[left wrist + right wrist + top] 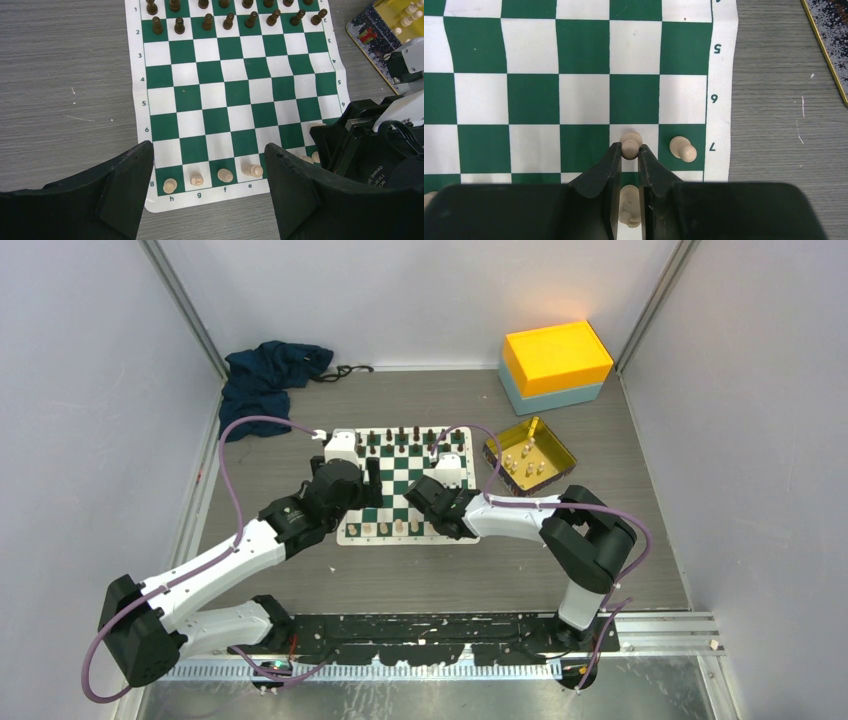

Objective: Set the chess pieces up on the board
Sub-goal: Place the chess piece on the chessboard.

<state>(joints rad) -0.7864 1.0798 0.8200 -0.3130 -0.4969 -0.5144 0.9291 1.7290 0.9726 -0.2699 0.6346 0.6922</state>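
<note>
The green and white board (400, 480) lies mid-table. Black figures (229, 21) fill its two far rows. Cream chess pieces stand along the near row, among them ones on h8 (170, 186), g8 (197, 179), f8 (225, 175) and e8 (252, 170). My right gripper (629, 148) is shut on a cream pawn (630, 142) standing on a white row-7 square, next to another pawn (682, 148) on the corner file. A further cream piece (630, 210) shows under its fingers. My left gripper (209, 150) hangs open above the near left of the board, holding nothing.
A gold tray (529, 455) with several cream pieces sits right of the board. Behind it stands a yellow box on a blue one (556, 358). A dark blue cloth (268, 375) lies at the back left. Grey walls close in three sides.
</note>
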